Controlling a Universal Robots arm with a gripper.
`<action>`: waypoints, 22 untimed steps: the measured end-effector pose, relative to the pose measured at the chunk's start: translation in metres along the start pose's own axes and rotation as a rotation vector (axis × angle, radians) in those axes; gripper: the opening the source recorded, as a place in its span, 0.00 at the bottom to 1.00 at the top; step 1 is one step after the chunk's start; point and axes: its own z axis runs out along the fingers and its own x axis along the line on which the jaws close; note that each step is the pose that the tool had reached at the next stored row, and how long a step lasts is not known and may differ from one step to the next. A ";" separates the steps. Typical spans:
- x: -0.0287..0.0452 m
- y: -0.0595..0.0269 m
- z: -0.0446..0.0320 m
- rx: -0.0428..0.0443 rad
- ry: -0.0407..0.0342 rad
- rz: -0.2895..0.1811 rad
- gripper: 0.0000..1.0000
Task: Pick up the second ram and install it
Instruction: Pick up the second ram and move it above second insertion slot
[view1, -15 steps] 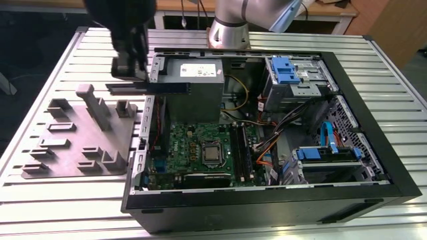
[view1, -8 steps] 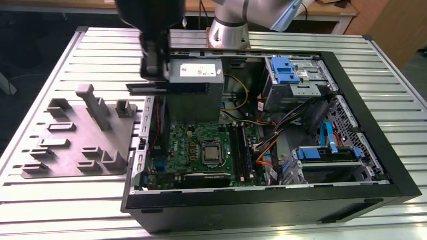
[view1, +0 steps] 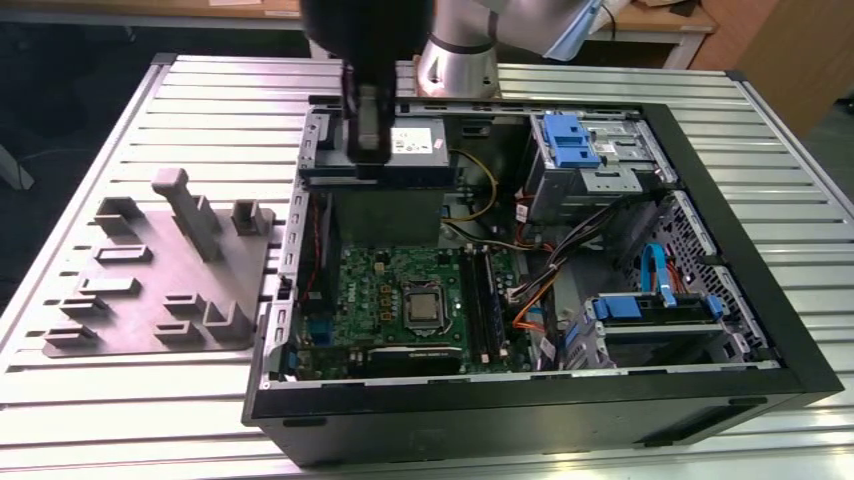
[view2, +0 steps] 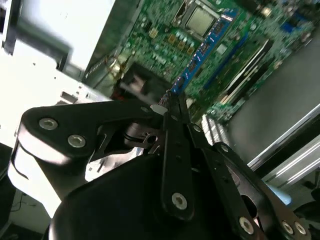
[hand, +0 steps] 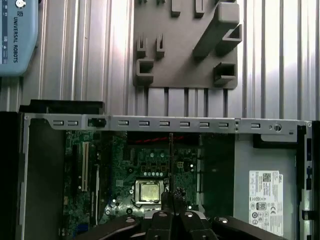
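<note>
Second ram (view2: 199, 52) clamped in narrow end effector (view2: 170, 104) (sticking out past tips), over motherboard (view2: 155, 45).

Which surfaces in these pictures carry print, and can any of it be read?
Light-blue arm cover: a maker's name in capitals, left unquoted.
White label on the power supply: too small to read.
Motherboard markings: too small to read.

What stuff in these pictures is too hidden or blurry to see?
1. Second wrist view: links of the gripper cover the near part of the motherboard.
2. First wrist view: the second ram is edge-on, a thin line; its faces are hidden.
3. Exterior view: the gripper is a dark blur, so the second ram cannot be told from it.
</note>
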 end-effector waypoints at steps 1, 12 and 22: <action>0.0000 -0.0045 0.0000 0.0000 0.0000 0.000 0.11; 0.0003 -0.0288 0.0001 -0.0001 -0.0001 0.000 0.11; 0.0013 -0.0314 0.0157 0.0000 -0.0004 0.000 0.11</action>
